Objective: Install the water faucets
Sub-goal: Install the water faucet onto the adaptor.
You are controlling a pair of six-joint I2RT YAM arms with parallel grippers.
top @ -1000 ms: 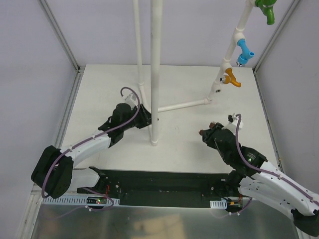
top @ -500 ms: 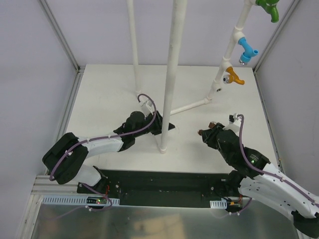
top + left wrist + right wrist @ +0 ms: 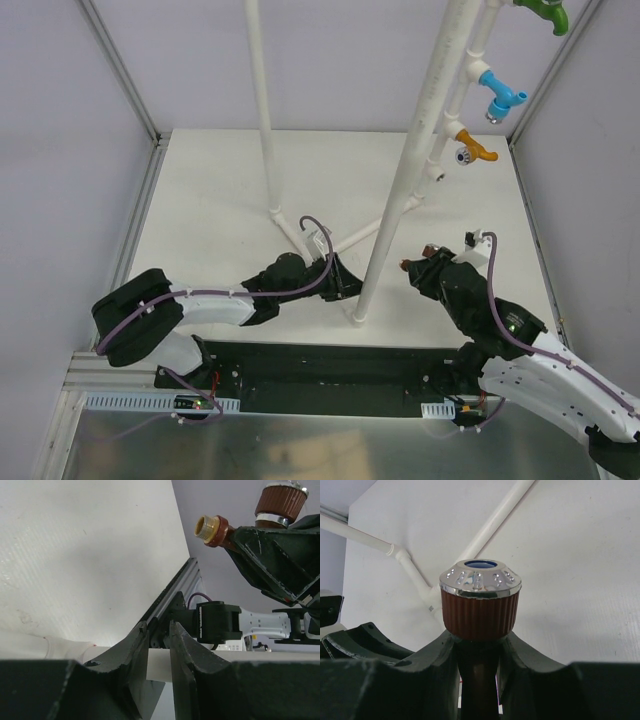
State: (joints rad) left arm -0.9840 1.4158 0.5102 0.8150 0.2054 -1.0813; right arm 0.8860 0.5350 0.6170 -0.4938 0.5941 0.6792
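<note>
Brown faucet [image 3: 480, 607] gripped by right gripper [image 3: 477, 640] — plain at wrist, left gripper [image 3: 157, 630] at pipe [image 3: 30, 647].

Beneath and beyond the fingers [image 3: 136, 655] spreads a white counter [image 3: 220, 180], boxed by pale lilac walls [image 3: 60, 150] and grey metal corner posts [image 3: 120, 72].

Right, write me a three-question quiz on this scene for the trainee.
1. The left gripper grips: A the white pipe frame, B a screwdriver, C nothing?
2. Fill in: the right gripper holds the faucet coloured ____.
3. True or false: the orange faucet, blue faucet and green faucet are already mounted on the white pipe frame.
Key: 1 C; 2 brown; 3 true.
</note>
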